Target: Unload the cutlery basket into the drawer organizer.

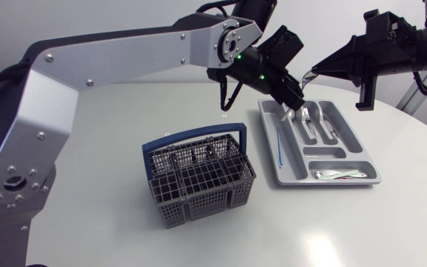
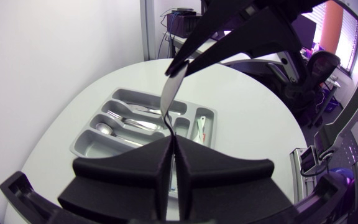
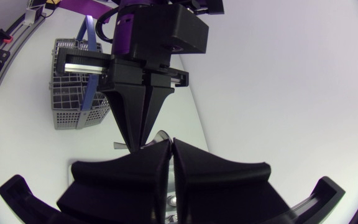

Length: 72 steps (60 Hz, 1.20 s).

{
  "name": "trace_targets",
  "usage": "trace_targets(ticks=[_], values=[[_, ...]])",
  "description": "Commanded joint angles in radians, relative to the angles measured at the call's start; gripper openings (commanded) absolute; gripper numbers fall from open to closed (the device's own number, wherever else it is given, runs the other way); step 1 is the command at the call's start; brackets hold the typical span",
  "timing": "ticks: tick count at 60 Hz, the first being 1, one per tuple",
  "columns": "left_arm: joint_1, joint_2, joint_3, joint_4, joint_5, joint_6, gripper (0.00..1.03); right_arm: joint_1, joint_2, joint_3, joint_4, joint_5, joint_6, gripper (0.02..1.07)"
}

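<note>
Bright, even light; soft shadows; fisheye-warped edges.

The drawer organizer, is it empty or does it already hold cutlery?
Partly full. The drawer organizer holds a fork and a spoon in two long compartments.

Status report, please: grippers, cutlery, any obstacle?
Left gripper shut on spoon. Right gripper shut on its other end, over organizer. Basket stands apart. No obstacle seen.

The round white table (image 1: pixel 124 237) carries two things. A grey wire cutlery basket (image 1: pixel 199 194) with a blue handle stands near its middle. A grey drawer organizer (image 1: pixel 356 144) lies at about 3 o'clock of it, apart.
</note>
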Motion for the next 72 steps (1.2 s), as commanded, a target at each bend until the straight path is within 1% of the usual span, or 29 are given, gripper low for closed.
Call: trace_targets(ticks=[1, 4, 5, 6, 7, 8, 9, 14, 18, 22, 26, 30, 34, 40, 49, 61, 68, 72], values=[[-0.011, -0.012, -0.035, -0.009, 0.001, 0.003, 0.03, -0.014, 0.005, -0.002, 0.018, -0.012, 0.025, 0.13], [-0.011, -0.012, -0.035, -0.009, 0.001, 0.003, 0.03, -0.019, 0.005, -0.005, 0.026, -0.012, 0.028, 0.22], [-0.011, -0.012, -0.035, -0.009, 0.001, 0.003, 0.03, -0.022, 0.005, -0.007, 0.030, -0.012, 0.036, 0.28], [-0.011, -0.012, -0.037, -0.009, 0.001, 0.003, 0.03, -0.025, 0.005, -0.008, 0.041, -0.012, 0.048, 0.38], [-0.009, -0.012, -0.037, -0.009, 0.001, 0.001, 0.03, -0.025, 0.005, -0.008, 0.046, -0.012, 0.051, 0.41], [-0.009, -0.012, -0.037, -0.009, 0.001, 0.000, 0.03, -0.029, 0.005, -0.010, 0.058, -0.012, 0.063, 0.51], [-0.009, -0.012, -0.037, -0.009, 0.001, -0.002, 0.03, -0.034, 0.005, -0.010, 0.070, -0.012, 0.074, 0.56], [-0.009, -0.012, -0.037, -0.009, 0.001, -0.006, 0.03, -0.046, 0.005, -0.016, 0.110, -0.012, 0.112, 0.67], [-0.009, -0.012, -0.042, -0.007, 0.001, -0.010, 0.03, -0.051, 0.003, -0.025, 0.130, -0.010, 0.126, 0.71], [-0.008, -0.012, -0.042, -0.001, 0.001, -0.020, 0.03, -0.057, 0.003, -0.028, 0.176, -0.007, 0.174, 0.77], [-0.003, -0.012, -0.042, 0.006, 0.000, -0.036, 0.03, -0.068, 0.005, -0.030, 0.230, -0.006, 0.247, 0.78], [0.000, -0.012, -0.042, 0.008, 0.000, -0.045, 0.03, -0.075, 0.005, -0.046, 0.273, -0.006, 0.283, 0.78], [0.000, -0.012, -0.046, 0.011, -0.002, -0.046, 0.03, -0.080, 0.005, -0.062, 0.345, 0.008, 0.345, 0.78], [0.002, -0.015, -0.055, 0.020, -0.004, -0.052, 0.03, -0.094, 0.007, -0.057, 0.402, 0.017, 0.428, 0.78], [-0.005, -0.015, -0.072, 0.028, -0.004, -0.051, 0.03, -0.098, -0.015, -0.097, 0.432, 0.014, 0.447, 0.78], [-0.014, -0.012, -0.077, 0.028, -0.004, -0.043, 0.03, -0.089, -0.013, -0.066, 0.434, 0.013, 0.467, 0.78], [-0.015, -0.012, -0.088, 0.028, -0.004, -0.039, 0.03, -0.081, -0.016, -0.060, 0.428, 0.013, 0.467, 0.78], [-0.011, -0.011, -0.086, 0.028, -0.005, -0.039, 0.03, -0.074, -0.018, -0.048, 0.400, 0.011, 0.468, 0.78]])
